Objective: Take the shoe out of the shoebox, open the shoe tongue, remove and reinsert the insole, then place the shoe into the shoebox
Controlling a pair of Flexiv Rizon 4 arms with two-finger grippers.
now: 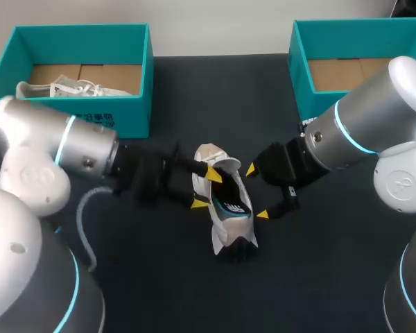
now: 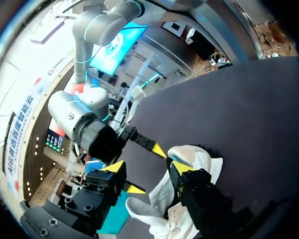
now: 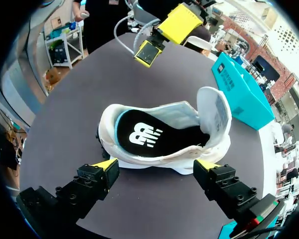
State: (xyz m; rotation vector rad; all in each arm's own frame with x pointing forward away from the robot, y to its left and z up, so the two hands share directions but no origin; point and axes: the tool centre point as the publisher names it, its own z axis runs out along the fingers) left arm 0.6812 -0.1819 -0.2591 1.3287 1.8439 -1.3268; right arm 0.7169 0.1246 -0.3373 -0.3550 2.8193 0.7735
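A white shoe (image 1: 225, 208) with a black insole (image 3: 149, 134) lies on its sole mid-table, its tongue (image 3: 214, 107) folded back. My left gripper (image 1: 206, 188) is open at the shoe's left side, one tip over the tongue end and one outside the wall. In the right wrist view the left gripper (image 3: 164, 37) hangs beyond the shoe, clear of it. In the left wrist view one left finger (image 2: 199, 194) covers part of the shoe (image 2: 194, 157). My right gripper (image 1: 256, 191) stands wide open at the shoe's right side, the shoe (image 3: 154, 149) just ahead of its fingers and untouched.
A teal shoebox (image 1: 125, 118) at the back left holds another white shoe (image 1: 62, 89). A second teal shoebox (image 1: 301, 76) stands at the back right with only its cardboard floor showing. Dark tabletop lies bare in front of the shoe.
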